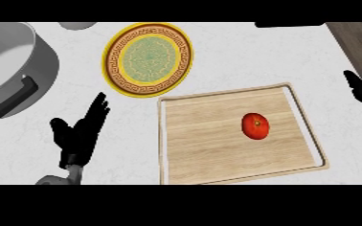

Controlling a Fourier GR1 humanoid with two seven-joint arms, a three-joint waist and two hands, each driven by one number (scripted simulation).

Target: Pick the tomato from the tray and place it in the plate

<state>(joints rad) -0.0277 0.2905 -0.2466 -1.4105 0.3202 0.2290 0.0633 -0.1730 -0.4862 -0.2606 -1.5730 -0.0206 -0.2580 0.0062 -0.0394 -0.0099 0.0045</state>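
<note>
Glossy round red tomato (256, 126) sits on rect. wood-grain tray (212, 153), apart from the ornate yellow-rimmed plate (111, 64). Left robot hand (79, 133) is open w/ fingers straight over the speckled white counter (233, 52). Right robot hand (353, 86) is at the right edge; state can't be told.

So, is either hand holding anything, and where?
Nothing visible is held. The tomato lies alone on the tray; the left hand is open, the right hand barely shows.

Tomato (256, 126) on tray (212, 158), plate (149, 59) behind, left hand (79, 133) leftward.
</note>
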